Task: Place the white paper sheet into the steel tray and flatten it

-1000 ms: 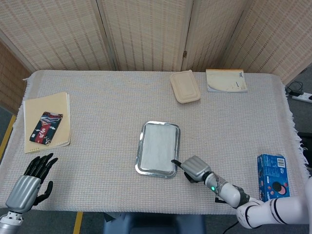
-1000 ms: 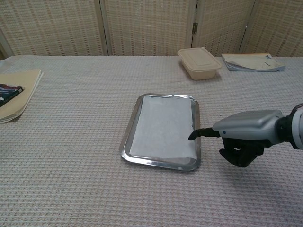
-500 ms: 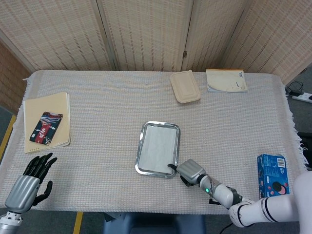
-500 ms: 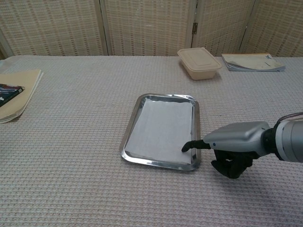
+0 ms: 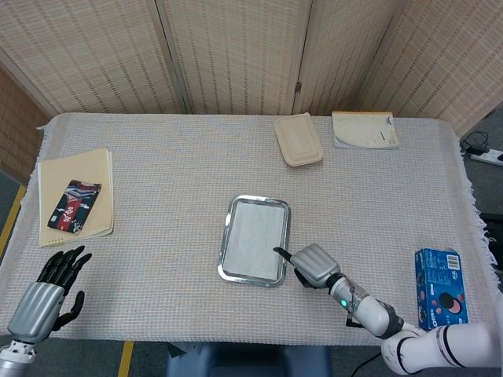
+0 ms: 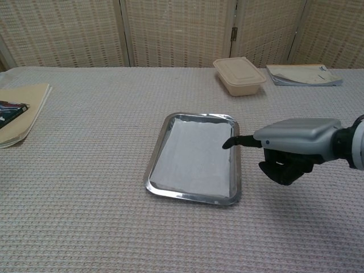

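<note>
Now we flatten: the white paper sheet (image 6: 196, 154) already lies inside the steel tray (image 6: 160, 152), near the middle of the surface (image 6: 91, 142). Our right robot hand (image 6: 290, 149) holds nothing, one fingertip (image 6: 227, 143) extended over the sheet's right edge, the rest curled under. Best to press lightly and sweep along that edge without dragging the sheet. Its long axis runs near-to-far, matching the tray. The left robot hand (image 5: 49, 294) idles with fingers apart, well clear.
</note>
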Tool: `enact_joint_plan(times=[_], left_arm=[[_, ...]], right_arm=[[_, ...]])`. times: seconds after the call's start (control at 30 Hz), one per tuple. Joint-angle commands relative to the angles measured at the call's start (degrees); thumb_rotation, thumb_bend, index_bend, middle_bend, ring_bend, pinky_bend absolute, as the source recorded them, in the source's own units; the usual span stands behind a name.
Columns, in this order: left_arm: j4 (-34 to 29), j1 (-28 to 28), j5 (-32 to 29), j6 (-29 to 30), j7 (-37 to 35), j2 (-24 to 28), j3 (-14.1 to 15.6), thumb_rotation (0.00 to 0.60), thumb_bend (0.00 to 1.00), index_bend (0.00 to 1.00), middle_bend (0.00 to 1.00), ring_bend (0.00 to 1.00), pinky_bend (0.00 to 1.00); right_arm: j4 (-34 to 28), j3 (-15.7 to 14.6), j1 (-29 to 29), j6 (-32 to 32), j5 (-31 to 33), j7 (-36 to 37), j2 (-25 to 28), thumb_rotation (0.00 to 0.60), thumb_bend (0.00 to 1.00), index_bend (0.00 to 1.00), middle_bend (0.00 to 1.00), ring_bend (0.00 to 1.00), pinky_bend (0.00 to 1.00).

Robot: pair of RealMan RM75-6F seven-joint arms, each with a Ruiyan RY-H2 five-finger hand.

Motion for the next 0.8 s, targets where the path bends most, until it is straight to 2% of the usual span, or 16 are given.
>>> enact_joint_plan(times=[0.03,0.07,0.13,0.2,0.27,0.37,0.47,0.57,0.8], left_arm=[[0.05,0.0,0.02,0.01,0.11,-0.06,-0.01,0.6,0.67,0.0,0.0,0.0,0.0],[0.08,0.02,0.01,0.06,0.19,-0.11,-0.04,0.6,0.67,0.0,0.0,0.0,0.0],[0.13,0.04,-0.01,0.18,0.25,-0.18,-0.12,0.6,0.67,0.0,0.0,0.0,0.0],[0.22,0.05,-0.03,0.31,0.26,-0.25,-0.23,0.6,0.67,0.0,0.0,0.0,0.0],[0.4,0.1,0.08,0.62,0.36,-0.37,-0.34,0.6,0.67,0.0,0.0,0.0,0.0],[0.81,0.2,0.16,1.16,0.75,-0.75,-0.63,0.6,0.67,0.0,0.0,0.0,0.0],[1.49,0.36,-0.07,1.89,1.37,-1.47,-1.18,0.6,0.67,0.0,0.0,0.0,0.0],[1.83,0.34,-0.38,1.96,1.56,-2.0,-1.49,0.6,0.67,0.0,0.0,0.0,0.0],[1.87,0.54,-0.3,2.15,3.43,-2.36,-1.51,0.6,0.67,0.0,0.0,0.0,0.0]], right_arm=[[-0.83,-2.32,-8.02,11.23,-12.24,4.61,3.37,0.6,0.88,0.0,0.41,0.52,0.58],[-0.03,-3.25,-10.15,14.09,-15.06,5.66,3.93,0.6,0.87,0.0,0.28,0.41,0.49],[1.49,-4.71,-13.25,17.91,-18.57,7.11,4.73,0.6,0.86,0.0,0.11,0.26,0.37],[3.49,-6.42,-16.77,21.8,-21.91,9.34,5.82,0.6,0.81,0.0,0.03,0.14,0.27],[5.67,-7.7,-20.34,25.8,-24.72,13.18,6.82,0.6,0.77,0.0,0.0,0.03,0.16],[9.88,-8.73,-25.09,31.48,-27.71,16.73,7.32,0.6,0.72,0.0,0.0,0.0,0.06],[14.86,-9.09,-30.1,36.76,-29.7,20.72,6.99,0.6,0.71,0.0,0.0,0.0,0.01],[16.92,-8.97,-31.72,36.73,-30.03,24.92,8.01,0.6,0.69,0.0,0.0,0.0,0.0],[16.74,-6.89,-33.11,35.16,-30.56,24.49,9.05,0.6,0.68,0.0,0.0,0.0,0.0]])
